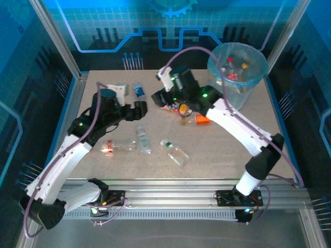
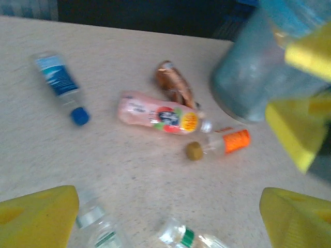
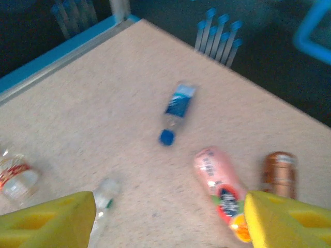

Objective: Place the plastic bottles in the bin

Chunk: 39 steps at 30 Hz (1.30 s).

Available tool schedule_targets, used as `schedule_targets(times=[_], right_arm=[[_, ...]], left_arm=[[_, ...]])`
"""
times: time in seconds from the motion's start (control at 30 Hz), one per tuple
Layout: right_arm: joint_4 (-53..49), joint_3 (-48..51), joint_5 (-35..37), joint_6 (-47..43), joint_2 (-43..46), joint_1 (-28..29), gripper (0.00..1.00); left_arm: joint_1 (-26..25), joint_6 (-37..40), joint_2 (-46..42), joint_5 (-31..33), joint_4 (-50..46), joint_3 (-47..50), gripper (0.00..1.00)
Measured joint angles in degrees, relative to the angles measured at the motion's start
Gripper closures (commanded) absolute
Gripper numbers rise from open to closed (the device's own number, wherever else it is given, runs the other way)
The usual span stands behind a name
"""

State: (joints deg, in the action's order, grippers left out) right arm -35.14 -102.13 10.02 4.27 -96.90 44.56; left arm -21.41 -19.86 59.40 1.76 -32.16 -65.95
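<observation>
Several plastic bottles lie on the table: a blue-labelled one (image 1: 138,90) (image 2: 61,82) (image 3: 177,108), a pink one (image 2: 155,113) (image 3: 220,188), a brown one (image 2: 175,85) (image 3: 281,173), an orange-labelled one (image 1: 201,119) (image 2: 222,143), a red-labelled one (image 1: 111,147) (image 3: 15,178) and clear green-banded ones (image 1: 174,152) (image 2: 181,237). The bin (image 1: 238,67) (image 2: 258,77) stands at the back right with bottles inside. My left gripper (image 1: 139,109) (image 2: 168,217) is open above bare table. My right gripper (image 1: 160,98) (image 3: 170,219) is open and empty, its right finger beside the pink bottle.
A metal rail (image 1: 72,98) edges the table on the left, with blue panels behind. The right arm (image 1: 232,121) reaches across the table's middle, over the pink and brown bottles. Its yellow fingers (image 2: 297,134) sit at the right of the left wrist view.
</observation>
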Motion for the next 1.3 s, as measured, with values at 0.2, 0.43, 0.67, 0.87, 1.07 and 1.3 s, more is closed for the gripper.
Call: schedule_targets(times=[0.2,0.43,0.67,0.87,1.07,1.3], right_arm=[[0.0,-2.5,-2.0,0.8,-11.5,6.4,0.25],[0.0,-9.7,-2.5,0.3,-23.5,11.8,0.22],[-2.2,-19.8,-6.9,-5.7,-33.3,15.0,0.17],[-8.0,-30.5,-10.8,-13.5,-41.8,18.3,0.12],[-12.8,-34.4,-12.5,-18.0,-47.3,19.1,0.1],[-15.4,-34.6,-11.9,-19.7,-49.7,19.0,0.12]], left_arm=[[14.2,-5.5,-7.7,-0.1,-2.5,8.1,0.08],[35.1,-11.8,-9.9,-6.4,-0.7,17.1,0.07],[51.4,-18.6,-9.8,-14.3,3.6,26.4,0.06],[52.8,-19.2,-10.8,-15.0,4.8,28.3,0.05],[52.9,-19.1,-12.2,-15.2,5.1,28.3,0.05],[52.9,-19.1,-12.2,-16.7,5.5,28.3,0.07]])
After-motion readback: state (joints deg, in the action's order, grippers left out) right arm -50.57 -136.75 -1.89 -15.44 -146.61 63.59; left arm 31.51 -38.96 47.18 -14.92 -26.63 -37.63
